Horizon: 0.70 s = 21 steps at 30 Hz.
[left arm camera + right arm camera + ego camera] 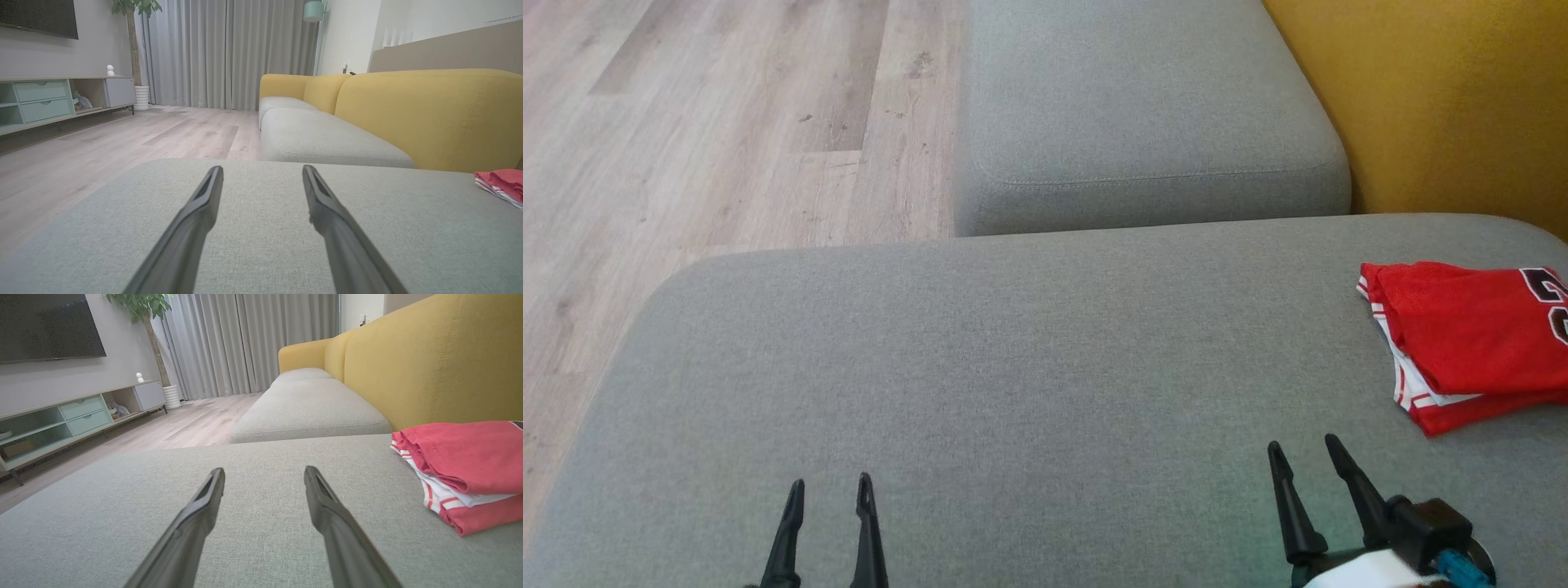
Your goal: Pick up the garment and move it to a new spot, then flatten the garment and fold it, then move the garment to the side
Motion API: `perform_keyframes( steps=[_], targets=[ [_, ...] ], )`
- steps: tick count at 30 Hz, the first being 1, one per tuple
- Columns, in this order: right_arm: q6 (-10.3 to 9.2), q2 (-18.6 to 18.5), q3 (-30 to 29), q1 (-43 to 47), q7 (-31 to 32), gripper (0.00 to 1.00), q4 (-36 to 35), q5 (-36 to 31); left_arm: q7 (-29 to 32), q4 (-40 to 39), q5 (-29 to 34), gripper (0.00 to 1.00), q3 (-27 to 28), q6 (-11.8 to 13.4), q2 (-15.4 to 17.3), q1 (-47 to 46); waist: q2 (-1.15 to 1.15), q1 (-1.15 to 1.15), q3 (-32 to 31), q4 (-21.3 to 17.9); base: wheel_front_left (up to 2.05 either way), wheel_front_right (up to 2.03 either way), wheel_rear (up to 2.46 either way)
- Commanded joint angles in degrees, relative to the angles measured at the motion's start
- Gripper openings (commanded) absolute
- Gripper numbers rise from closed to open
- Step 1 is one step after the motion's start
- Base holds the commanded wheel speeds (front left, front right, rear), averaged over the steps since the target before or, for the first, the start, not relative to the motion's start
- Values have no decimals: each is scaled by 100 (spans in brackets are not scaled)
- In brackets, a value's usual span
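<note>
The folded red mesh jersey with white trim [1470, 343] lies near the right end of the grey fabric sofa cushion [1013, 367], ahead and rightward of the right gripper [1302, 443], near but apart. The left gripper [831, 480] is well apart from it (plainly the farther arm). Both grippers stand wide, holding nothing.

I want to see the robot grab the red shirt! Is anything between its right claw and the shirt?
Nothing visible is in the way. The folded red jersey with white trim lies on the grey fabric sofa cushion, ahead and right of the open right gripper, with just bare cushion between them.
</note>
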Motion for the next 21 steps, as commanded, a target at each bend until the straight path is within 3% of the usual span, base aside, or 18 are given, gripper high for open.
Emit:
perform_keyframes(
  steps=[1,13,14,21],
  targets=[
    [39,20,100,-180,-78,100,-227,-56,-30,-198,56,100,217,-35,-28,-197,0,1,-3,-4,0,0,0],
    [39,76,49,-154,-78,100,-184,-98,-30,-165,128,100,251,-69,-28,-114,0,1,18,-78,0,0,0],
    [0,85,-88,37,0,0,-8,-41,1,17,90,0,51,-96,2,93,0,1,18,-79,0,0,0],
    [-1,85,-125,65,72,0,217,246,54,264,-210,0,75,-139,8,95,0,1,54,-81,0,0,0]
  ],
)
